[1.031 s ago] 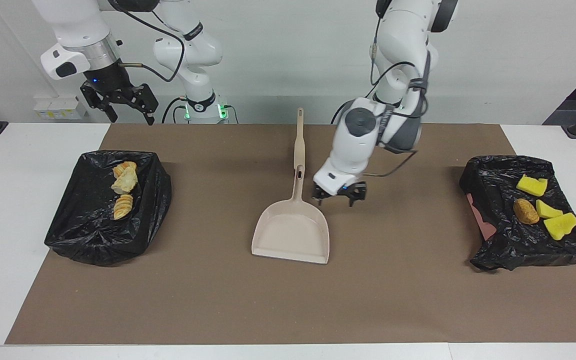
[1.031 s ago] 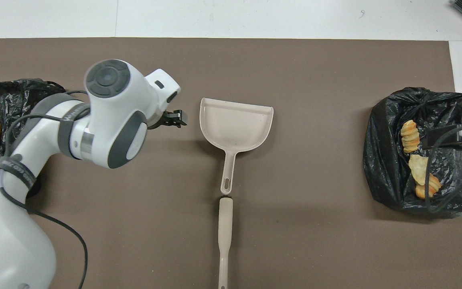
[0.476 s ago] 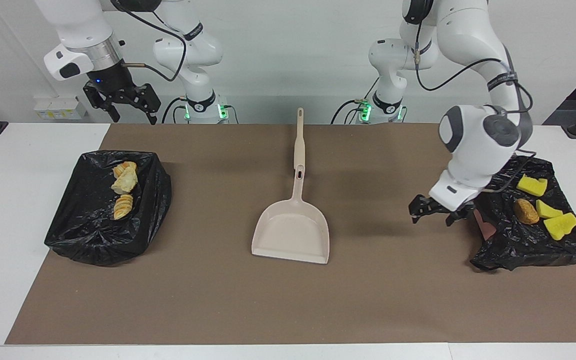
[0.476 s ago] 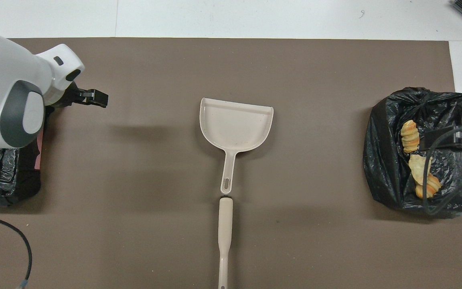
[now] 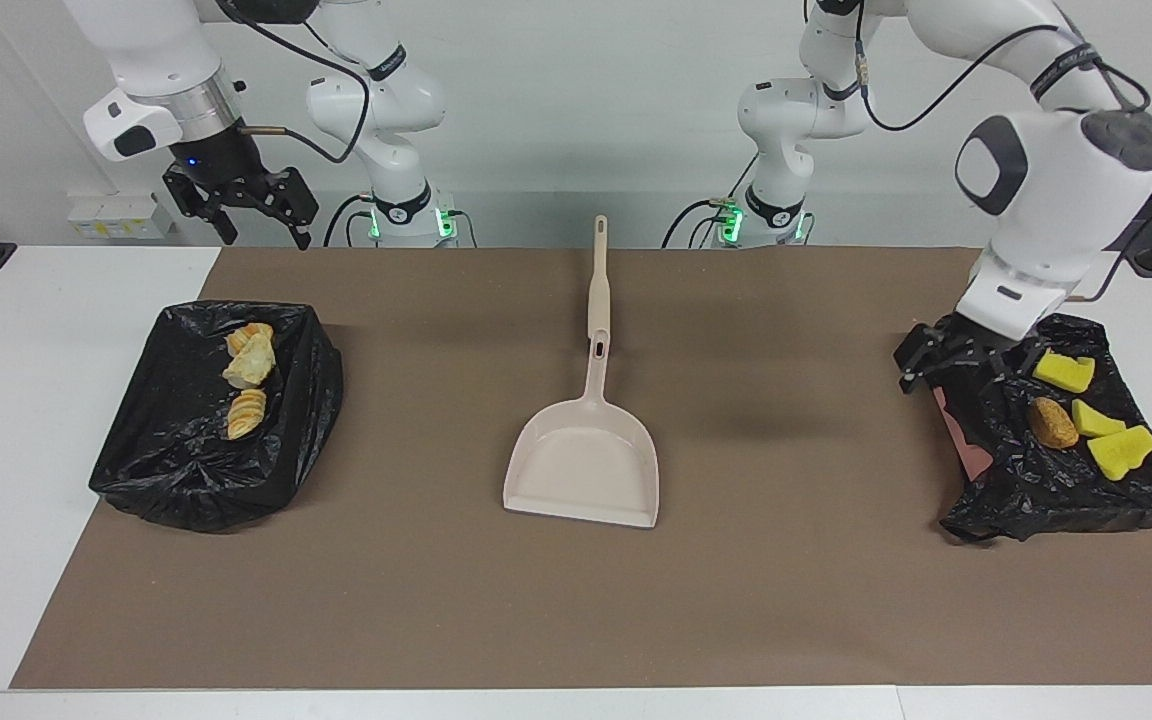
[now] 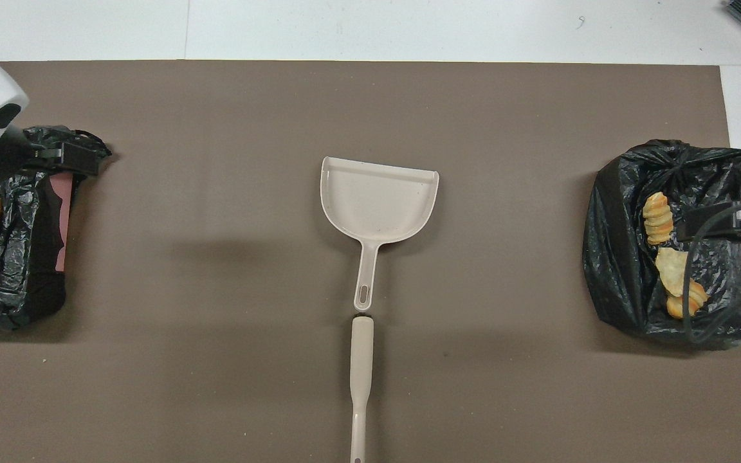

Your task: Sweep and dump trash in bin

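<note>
Once beside dustpan [image 5: 584,463], left pincer [image 5: 944,352] over bin [image 5: 1056,490]

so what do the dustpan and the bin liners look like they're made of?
Dustpan: likely moulded plastic, smooth beige, slight sheen, thin raised rim. Bin liners: thin black plastic film, glossy, heavily crinkled, with highlights along the folds.

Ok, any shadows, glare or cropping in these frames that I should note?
Facing view: even light, a soft shadow on the brown mat beside the dustpan, sheen on the black bag. Overhead view: the same soft shadow, and the frame edge crops the bag at the left arm's end and the left gripper arm.
</note>
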`<action>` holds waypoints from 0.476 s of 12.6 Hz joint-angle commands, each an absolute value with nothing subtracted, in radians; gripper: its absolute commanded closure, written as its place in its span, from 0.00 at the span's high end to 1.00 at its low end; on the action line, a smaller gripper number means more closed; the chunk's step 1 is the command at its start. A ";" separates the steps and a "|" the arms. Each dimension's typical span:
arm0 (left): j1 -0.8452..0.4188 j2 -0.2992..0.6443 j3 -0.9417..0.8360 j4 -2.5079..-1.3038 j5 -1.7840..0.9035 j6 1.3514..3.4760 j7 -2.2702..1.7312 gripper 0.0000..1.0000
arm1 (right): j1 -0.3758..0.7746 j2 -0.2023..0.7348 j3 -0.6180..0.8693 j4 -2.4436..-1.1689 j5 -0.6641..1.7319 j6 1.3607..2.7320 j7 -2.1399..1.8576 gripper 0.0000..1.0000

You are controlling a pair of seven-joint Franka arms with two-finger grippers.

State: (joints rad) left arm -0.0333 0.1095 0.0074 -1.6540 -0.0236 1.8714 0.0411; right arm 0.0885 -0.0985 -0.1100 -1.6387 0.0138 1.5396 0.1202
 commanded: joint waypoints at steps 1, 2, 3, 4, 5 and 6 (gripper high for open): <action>-0.029 0.028 0.020 -1.674 -0.015 1.777 0.042 1.00 | 0.086 -0.100 -0.118 -1.638 0.023 1.536 0.092 1.00; -0.029 0.006 0.020 -1.674 -0.015 1.722 0.037 1.00 | 0.083 -0.100 -0.118 -1.637 0.034 1.536 0.092 1.00; -0.031 -0.018 0.020 -1.675 -0.015 1.697 0.041 1.00 | 0.083 -0.101 -0.118 -1.641 0.034 1.539 0.092 1.00; -0.031 -0.040 0.023 -1.674 -0.015 1.657 0.046 1.00 | 0.083 -0.101 -0.120 -1.641 0.034 1.542 0.092 1.00; -0.031 -0.055 0.025 -1.671 -0.015 1.635 0.049 1.00 | 0.083 -0.101 -0.120 -1.643 0.034 1.543 0.094 1.00; -0.031 -0.072 0.025 -1.671 -0.015 1.628 0.048 1.00 | 0.083 -0.101 -0.118 -1.644 0.034 1.543 0.095 1.00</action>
